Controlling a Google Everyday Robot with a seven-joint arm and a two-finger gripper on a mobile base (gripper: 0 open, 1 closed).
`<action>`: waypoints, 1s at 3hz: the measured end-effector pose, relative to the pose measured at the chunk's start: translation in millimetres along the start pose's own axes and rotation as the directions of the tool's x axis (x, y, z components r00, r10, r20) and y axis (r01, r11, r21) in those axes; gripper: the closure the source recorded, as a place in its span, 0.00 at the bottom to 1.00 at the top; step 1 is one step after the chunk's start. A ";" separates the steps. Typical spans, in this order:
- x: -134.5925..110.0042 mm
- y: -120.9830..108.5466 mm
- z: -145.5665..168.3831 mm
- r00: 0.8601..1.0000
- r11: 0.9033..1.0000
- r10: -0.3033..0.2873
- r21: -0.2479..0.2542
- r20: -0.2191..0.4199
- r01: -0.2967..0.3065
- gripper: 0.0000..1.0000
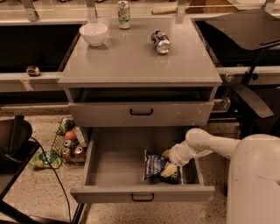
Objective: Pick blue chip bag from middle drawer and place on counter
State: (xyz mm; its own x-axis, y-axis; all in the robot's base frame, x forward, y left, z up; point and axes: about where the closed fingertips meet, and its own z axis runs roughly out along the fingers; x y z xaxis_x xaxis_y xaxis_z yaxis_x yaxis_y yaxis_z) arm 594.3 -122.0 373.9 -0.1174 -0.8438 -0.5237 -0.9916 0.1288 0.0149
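The middle drawer (94, 164) stands pulled out toward the camera, its black bar handle (142, 197) on the front panel nearest the view. The blue chip bag (154, 164) lies on the drawer floor in the right half, close to the front wall. Its long axis seems to slant from the back left to the front right, with the white-lettered face up. The gripper (168, 163) reaches in over the drawer's right wall and sits at the bag's right edge, touching or overlapping it; the jaws are still partly open and closing. Behind it is the shut upper drawer (175, 114). On the counter (131, 61) above are a white bowl (93, 33), a soda can (161, 41) on its side, and an upright can (124, 8) at the far edge.
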 end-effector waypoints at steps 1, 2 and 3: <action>-8.6 8.3 -25.5 0.999 0.997 -0.025 0.079 0.036 0.022 0.63; -29.9 27.4 -75.9 0.989 0.979 -0.096 0.192 0.111 0.073 0.87; -57.3 50.7 -138.1 0.964 0.940 -0.200 0.311 0.173 0.140 1.00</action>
State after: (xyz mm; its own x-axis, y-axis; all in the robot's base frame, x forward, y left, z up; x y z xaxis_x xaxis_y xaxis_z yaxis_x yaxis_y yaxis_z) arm 543.2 -139.1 522.4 0.0948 -0.7496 -0.6551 -0.9315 0.1654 -0.3241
